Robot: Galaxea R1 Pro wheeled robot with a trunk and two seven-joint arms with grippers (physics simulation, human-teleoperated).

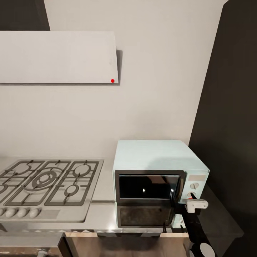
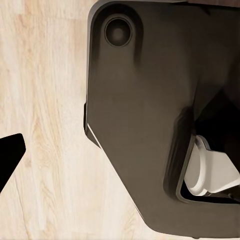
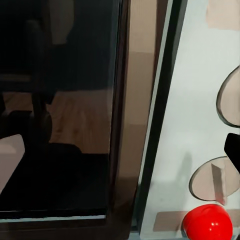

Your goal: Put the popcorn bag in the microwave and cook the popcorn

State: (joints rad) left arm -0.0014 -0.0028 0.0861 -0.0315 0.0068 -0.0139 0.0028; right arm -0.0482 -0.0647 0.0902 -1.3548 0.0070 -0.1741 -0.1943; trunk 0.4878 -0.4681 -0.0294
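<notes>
The pale mint-blue microwave (image 1: 160, 157) stands on the grey countertop (image 1: 101, 210), with its dark glass door (image 1: 148, 187) shut. Up close, the door glass (image 3: 60, 125) gives only reflections. Beside it is the panel with two round knobs (image 3: 212, 180) and a red dot (image 3: 207, 222). My right gripper (image 1: 190, 198) is right in front of the panel, at the red dot (image 1: 191, 197). One dark fingertip (image 3: 232, 147) sits at the picture's edge, so the jaws stand open. My left gripper (image 2: 120, 150) hangs open over the floor, nothing in it. The popcorn bag and popcorn are out of view.
A gas hob (image 1: 46, 182) with a row of knobs lies left of the microwave. A white hood (image 1: 57, 57) hangs above it. A tall dark cabinet (image 1: 228, 125) closes the right side. My own dark base (image 2: 150, 125) sits over the light wooden floor (image 2: 45, 100).
</notes>
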